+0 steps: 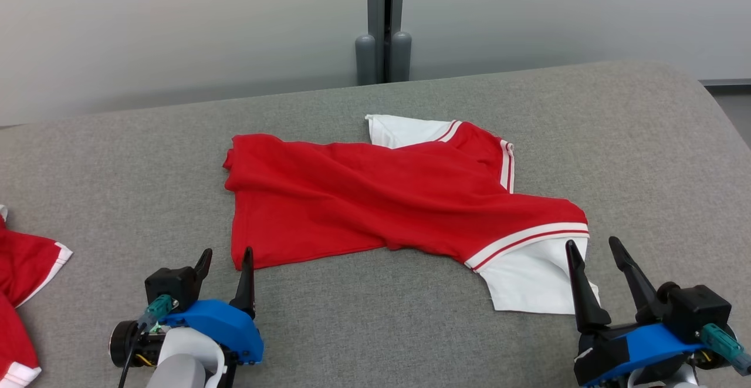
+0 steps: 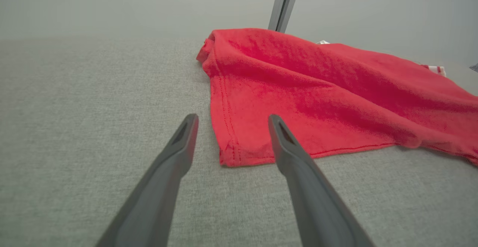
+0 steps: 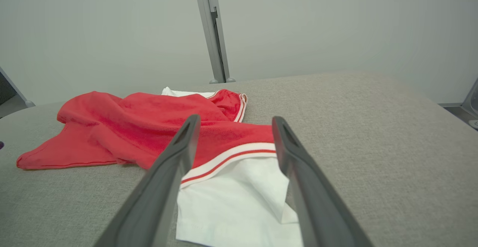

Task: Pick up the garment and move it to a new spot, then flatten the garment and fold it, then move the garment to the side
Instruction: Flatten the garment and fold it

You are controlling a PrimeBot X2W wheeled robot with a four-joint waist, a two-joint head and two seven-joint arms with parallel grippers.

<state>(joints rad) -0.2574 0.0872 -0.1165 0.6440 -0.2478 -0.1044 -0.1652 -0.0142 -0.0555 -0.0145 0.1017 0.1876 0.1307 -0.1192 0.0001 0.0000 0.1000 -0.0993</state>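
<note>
surface: grey fabric-covered top (image 1: 117, 159), spans the head view
task item: garment (image 1: 375, 200), red with white striped sleeves, lies rumpled mid-surface, one white sleeve at near right, the other at the far edge
stray item: second red-and-white garment (image 1: 23, 270), left edge, well apart
right arm: right gripper (image 1: 591, 241), fingers spread, empty, straddling the near sleeve
left arm: left gripper (image 1: 227, 252), fingers spread, empty, at the near-left hem corner

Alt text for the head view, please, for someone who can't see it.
A red garment with white striped sleeves lies rumpled on a grey fabric surface. The left gripper and right gripper stand open at its near edge.
</note>
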